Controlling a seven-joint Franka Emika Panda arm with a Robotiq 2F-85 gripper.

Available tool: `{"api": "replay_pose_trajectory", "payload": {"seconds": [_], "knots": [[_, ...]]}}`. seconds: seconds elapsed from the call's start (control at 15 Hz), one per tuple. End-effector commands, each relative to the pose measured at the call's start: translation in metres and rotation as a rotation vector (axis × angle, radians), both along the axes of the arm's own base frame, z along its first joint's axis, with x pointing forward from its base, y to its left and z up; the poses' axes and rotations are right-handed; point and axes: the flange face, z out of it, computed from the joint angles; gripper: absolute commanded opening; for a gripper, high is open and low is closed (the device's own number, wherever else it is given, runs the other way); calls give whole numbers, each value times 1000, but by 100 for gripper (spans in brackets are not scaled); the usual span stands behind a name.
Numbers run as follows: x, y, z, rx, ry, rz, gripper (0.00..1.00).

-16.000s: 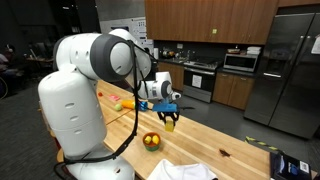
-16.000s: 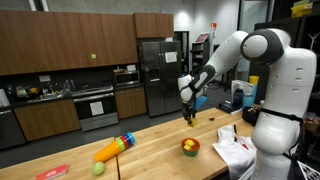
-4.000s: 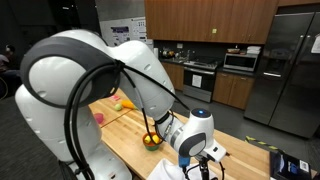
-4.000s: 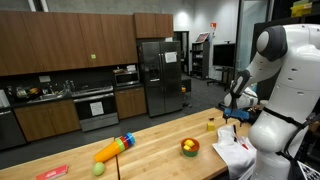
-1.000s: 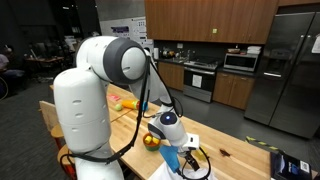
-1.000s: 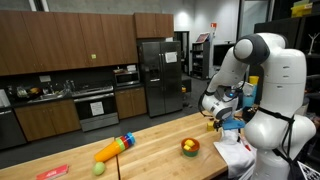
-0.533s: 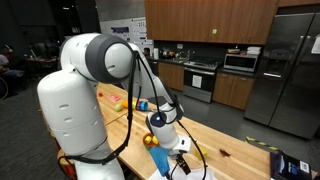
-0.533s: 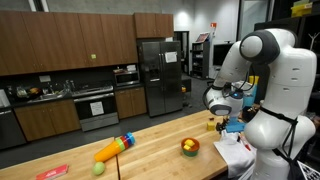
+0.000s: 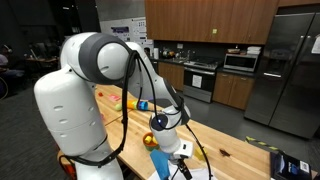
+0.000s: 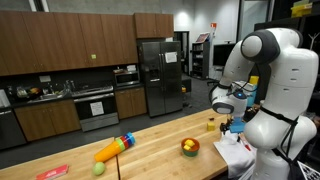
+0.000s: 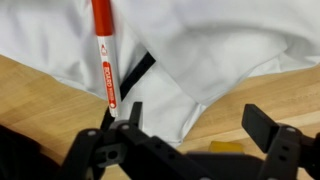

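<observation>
My gripper is open, pointing down over the near edge of a white cloth on the wooden table. Nothing is between its fingers. A red marker lies on the cloth, ahead of the left finger, beside a black strap. A small yellow block sits on the wood just under the gripper. In both exterior views the gripper hangs low over the white cloth at the table's end near the robot base.
A bowl of fruit stands beside the cloth. Farther along the table lie a colourful toy, a green ball and a red item. A dark box sits at the table's far corner. Kitchen cabinets and fridge stand behind.
The arm has moved sideways and down to the cloth. The gripper has opened, releasing the yellow block, and is low with nothing in it.
</observation>
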Motion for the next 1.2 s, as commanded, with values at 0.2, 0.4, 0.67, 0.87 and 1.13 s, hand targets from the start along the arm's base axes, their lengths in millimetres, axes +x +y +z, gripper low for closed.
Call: {"api": "replay_pose_trajectory", "payload": {"seconds": [0.2, 0.4, 0.67, 0.87, 1.13], "knots": [[0, 0, 0, 0, 0, 0, 100], [0, 0, 0, 0, 0, 0, 100], [-1, -12, 4, -90, 87, 199, 100], [-4, -29, 2, -126, 126, 337, 100], [-16, -48, -4, -133, 149, 438, 100]]}}
